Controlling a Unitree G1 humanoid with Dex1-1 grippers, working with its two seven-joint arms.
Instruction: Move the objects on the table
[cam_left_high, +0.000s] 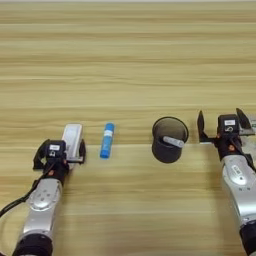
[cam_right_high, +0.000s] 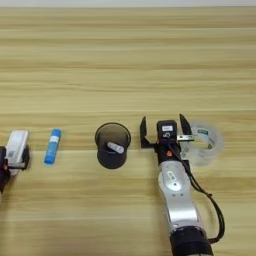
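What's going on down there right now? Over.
Left gripper at cassette. Right gripper open between cup and tape roll. Blue tube untouched.

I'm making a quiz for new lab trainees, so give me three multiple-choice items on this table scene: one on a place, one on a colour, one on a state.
1. Where does the clear tape roll lie?
A. beside the right end effector
B. inside the black cup
C. at the table's far edge

2. What colour is the small tube lying left of the cup?
A. red
B. blue
C. green

3. How do the right end effector's fingers stand?
A. shut on the cup
B. shut on nothing
C. spread open

Key: 1 A, the roll lies at its right finger; 2 B, blue with a white band; 3 C, its fingers stand wide apart.
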